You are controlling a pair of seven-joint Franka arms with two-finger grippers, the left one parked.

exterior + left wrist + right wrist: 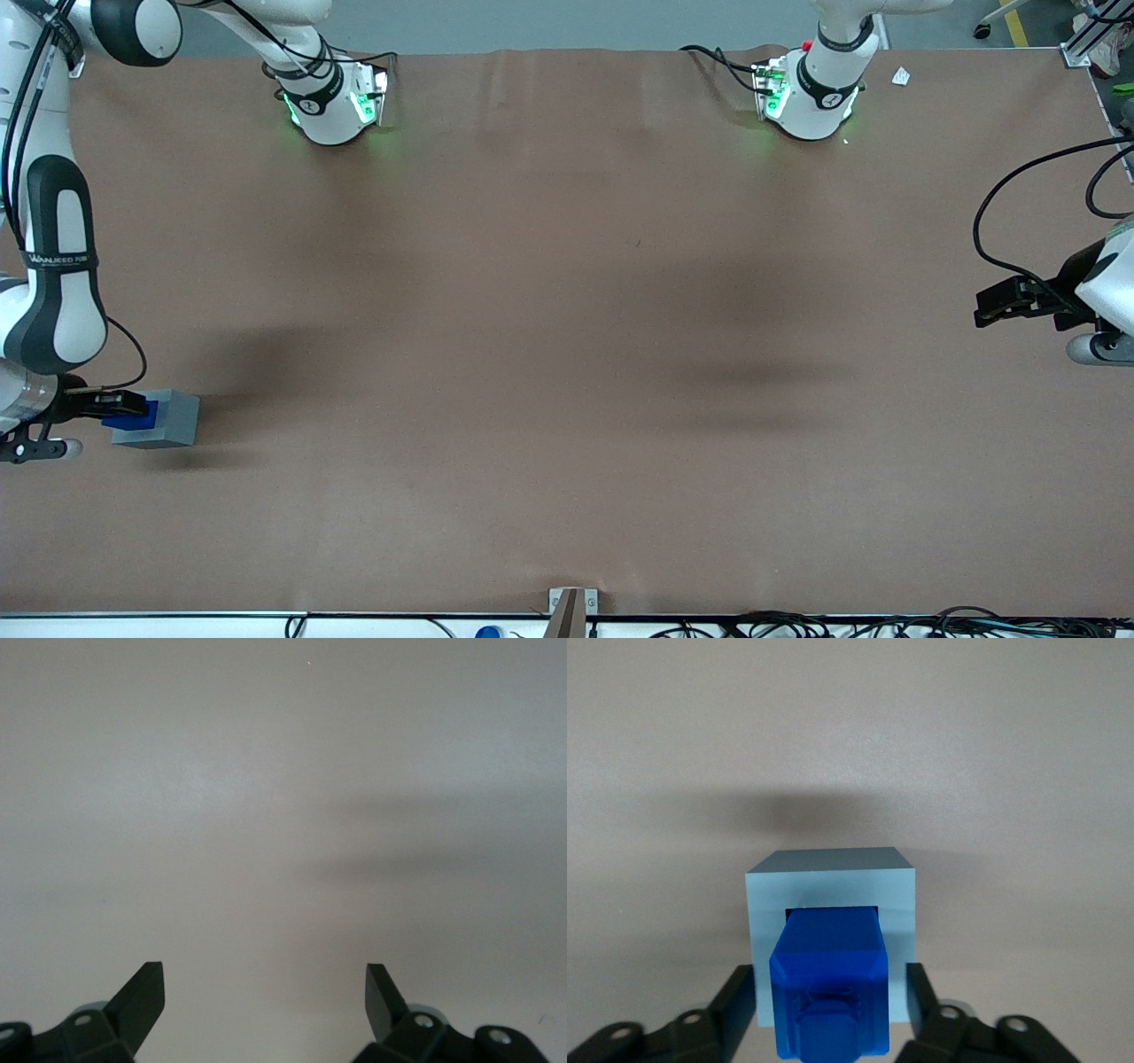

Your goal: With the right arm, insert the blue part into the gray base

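— Since the blue part point(135, 416) sits in the gray base point(168, 420) at the front view's lower left, is it done?
— Nearly. The gripper point(113, 406) there has its fingers spread beside the part; only withdrawal remains, I judge.

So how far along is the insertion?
The gripper has carried the blue part to the gray base; its fingers sit either side of the part, whose lower end sits in the recess. Grip released. Left: withdraw.
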